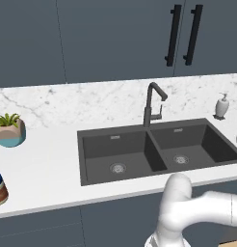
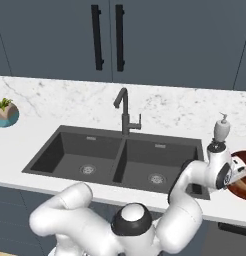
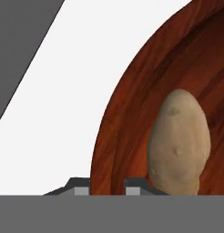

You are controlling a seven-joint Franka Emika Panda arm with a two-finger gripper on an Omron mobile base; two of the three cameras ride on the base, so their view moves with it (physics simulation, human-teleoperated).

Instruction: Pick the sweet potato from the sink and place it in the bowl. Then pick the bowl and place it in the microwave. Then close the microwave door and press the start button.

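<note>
Sweet potato point(image 3: 179, 143) lies inside the bowl point(image 3: 132, 118) on the counter right of the sink point(image 2: 117, 157), gripper point(image 3: 107, 185) low at the rim — jaws apparently on either side of it, though barely visible — so gripping here could tip the bowl.

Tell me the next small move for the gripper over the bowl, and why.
Probably grip the bowl by its rim, already between the fingertips, then lift it. The sweet potato already lies inside the bowl, beside the fingertips rather than between them, and both sink basins hold nothing, so the first step looks done.
</note>
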